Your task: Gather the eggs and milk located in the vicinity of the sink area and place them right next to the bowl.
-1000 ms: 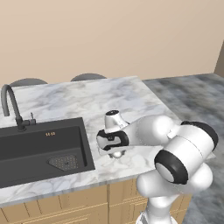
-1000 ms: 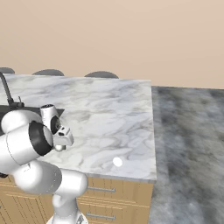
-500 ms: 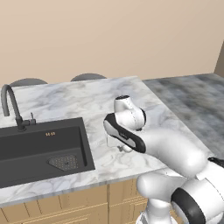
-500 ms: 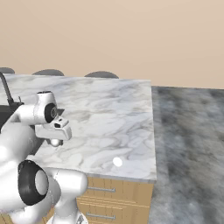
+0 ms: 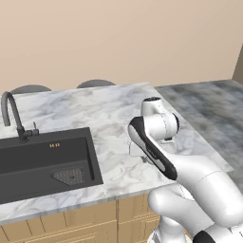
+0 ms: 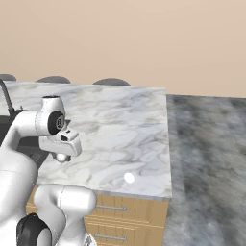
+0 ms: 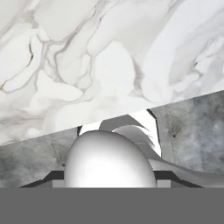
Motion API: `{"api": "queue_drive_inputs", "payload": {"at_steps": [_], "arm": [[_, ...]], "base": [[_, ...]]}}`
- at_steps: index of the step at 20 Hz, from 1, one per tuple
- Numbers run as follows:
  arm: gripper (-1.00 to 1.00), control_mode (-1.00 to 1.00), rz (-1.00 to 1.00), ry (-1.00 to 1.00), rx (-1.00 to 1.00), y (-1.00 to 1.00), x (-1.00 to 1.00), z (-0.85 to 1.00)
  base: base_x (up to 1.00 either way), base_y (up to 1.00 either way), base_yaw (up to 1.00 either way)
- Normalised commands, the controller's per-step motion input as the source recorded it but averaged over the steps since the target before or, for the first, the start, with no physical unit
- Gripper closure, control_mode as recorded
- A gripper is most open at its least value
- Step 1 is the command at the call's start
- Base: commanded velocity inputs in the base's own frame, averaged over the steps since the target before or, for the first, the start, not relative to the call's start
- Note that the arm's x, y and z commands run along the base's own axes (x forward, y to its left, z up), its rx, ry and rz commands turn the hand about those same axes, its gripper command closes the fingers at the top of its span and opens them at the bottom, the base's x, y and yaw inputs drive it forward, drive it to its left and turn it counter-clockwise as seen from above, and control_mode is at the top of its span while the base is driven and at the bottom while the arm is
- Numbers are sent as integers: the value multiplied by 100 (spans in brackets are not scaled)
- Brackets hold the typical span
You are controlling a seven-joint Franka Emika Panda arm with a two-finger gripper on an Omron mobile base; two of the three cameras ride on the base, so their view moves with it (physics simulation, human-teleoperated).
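Gripper above marble counter, jaws closed on white egg, which fills the space betw. them; second egg lies well apart near counter edge; sink off to one side; no legible writing.

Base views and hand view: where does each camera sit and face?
Left base view: behind the arm's left, facing forward-down at sink and counter; arm rises lower right.
Right base view: behind its right, over the same counter and an egg; arm lower left.
Hand view: on the hand, facing counter edge and floor; fingers at bottom.
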Motion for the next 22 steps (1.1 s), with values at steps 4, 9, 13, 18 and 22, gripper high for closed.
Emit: {"api": "queue_drive_inputs", "payload": {"at_steps": [4, 9, 13, 18, 22], "arm": [[100, -100, 0, 0, 0, 0, 0, 0], [100, -100, 0, 0, 0, 0, -1, 0], [100, 100, 0, 0, 0, 0, 0, 0], [100, 100, 0, 0, 0, 0, 0, 0], [100, 100, 0, 0, 0, 0, 0, 0]], "base": [[0, 0, 0], [0, 0, 0], [-21, 42, 0], [-17, 100, -3], [0, 100, -3]]}}
